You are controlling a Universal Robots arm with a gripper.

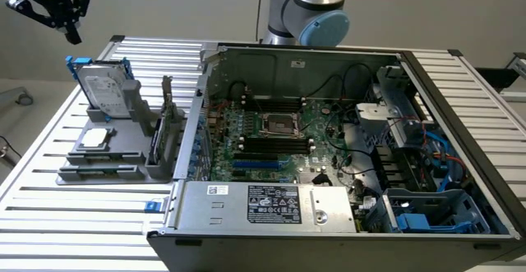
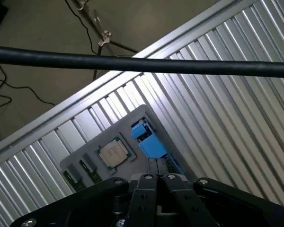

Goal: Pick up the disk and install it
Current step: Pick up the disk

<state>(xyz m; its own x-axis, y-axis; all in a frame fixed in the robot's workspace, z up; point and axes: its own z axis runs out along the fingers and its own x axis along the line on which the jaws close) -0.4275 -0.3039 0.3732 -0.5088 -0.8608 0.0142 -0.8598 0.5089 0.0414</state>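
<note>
The disk (image 1: 105, 89) stands on edge in a grey holder (image 1: 123, 161) on the slatted table, at the exterior view's left. It is silver-grey with a white label and a blue carrier frame. My black gripper (image 1: 71, 35) hangs well above it, slightly further to the exterior view's left, touching nothing. In the wrist view the gripper (image 2: 158, 178) has its two fingers pressed together with nothing between them. The disk's blue frame (image 2: 149, 142) shows just beyond the fingertips, seen from above.
The holder also carries a square silver chip (image 2: 113, 152), green memory sticks (image 2: 87, 171) and an upright dark card (image 1: 164, 133). An open computer case (image 1: 329, 161) with a blue drive cage (image 1: 435, 213) fills the exterior view's right. A black cable (image 2: 142, 64) crosses the wrist view.
</note>
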